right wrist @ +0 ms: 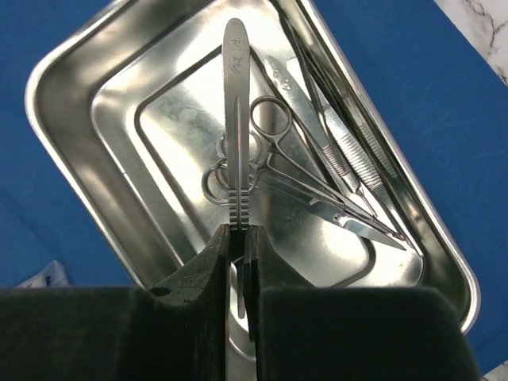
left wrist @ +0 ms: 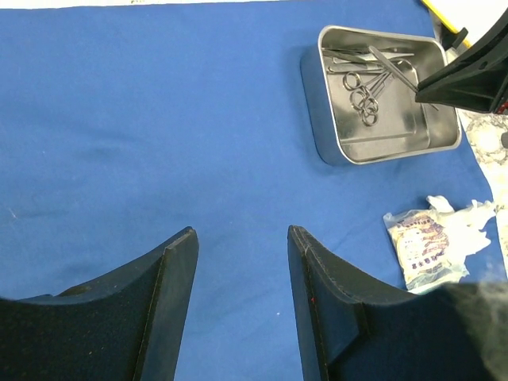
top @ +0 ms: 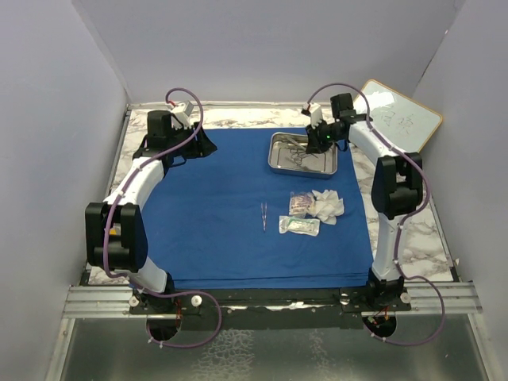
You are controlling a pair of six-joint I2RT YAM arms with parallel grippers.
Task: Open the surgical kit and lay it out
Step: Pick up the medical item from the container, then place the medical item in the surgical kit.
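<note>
The scalpel handle [right wrist: 236, 119] is clamped flat between the pads of the right end effector [right wrist: 238, 234], pinched at its ribbed section with most of its length sticking out ahead. It's held just above the tray [right wrist: 182, 95], right over the ringed forceps [right wrist: 274, 163] lying in there.

Probably the step in hand: the handle gets lifted clear and set down on the cloth [top: 222, 206]. A straight-up lift is best until the tip is past the tray rim, otherwise the forceps rings could get snagged and dragged along. The pinch is narrow, so the wrist should be kept level and moved slowly to avoid any swivel. A bare spot beside the tweezers [top: 263, 216] looks like the natural place, parallel to them and apart from the gauze [top: 327, 205] and packets [top: 299, 226].

Pose-wise, the right arm is reached forward along the table [top: 413, 238] edge, elbow raised, wrist bent in over the tray at the cloth's far right. The left end effector [left wrist: 240, 234] is parked fairly high over the far-left of the cloth, fingers spread apart, nothing gripped.
</note>
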